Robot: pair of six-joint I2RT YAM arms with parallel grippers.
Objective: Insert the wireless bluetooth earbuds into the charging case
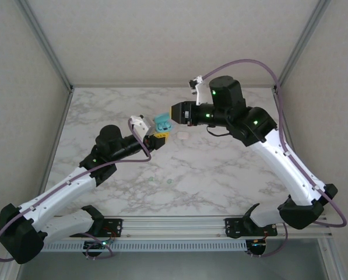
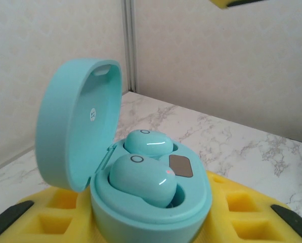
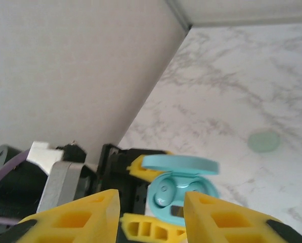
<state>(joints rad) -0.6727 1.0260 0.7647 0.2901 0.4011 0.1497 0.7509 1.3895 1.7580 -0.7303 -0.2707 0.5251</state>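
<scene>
- Case (image 2: pixel 156 215), teal, sits clamped between the yellow left fingers (image 1: pixel 158 136), which hold it above the marble worktop (image 1: pixel 220 169) near the middle.
- Its lid (image 2: pixel 77 121) stands hinged open, upright on the left side in the left wrist view.
- Two teal earbuds (image 2: pixel 140 178) lie in the case, each in its own well, one nearer the camera and one behind it. The nearer one stands well proud of the rim.
- A small dark panel (image 2: pixel 181 166) sits in the case just right of the earbuds.
- The right fingers (image 1: pixel 175 112) are parted with nothing between them. They face the case from the right, close to it but not touching.
- In the right wrist view, the open case shows through the gap between those fingers, with the lid on top.
- A small white piece (image 1: pixel 184 135) lies on the worktop just right of the case, below the right fingers.
- A pale mint piece (image 3: pixel 264 142) lies flat on the worktop, well apart from the case. What it is cannot be told.
</scene>
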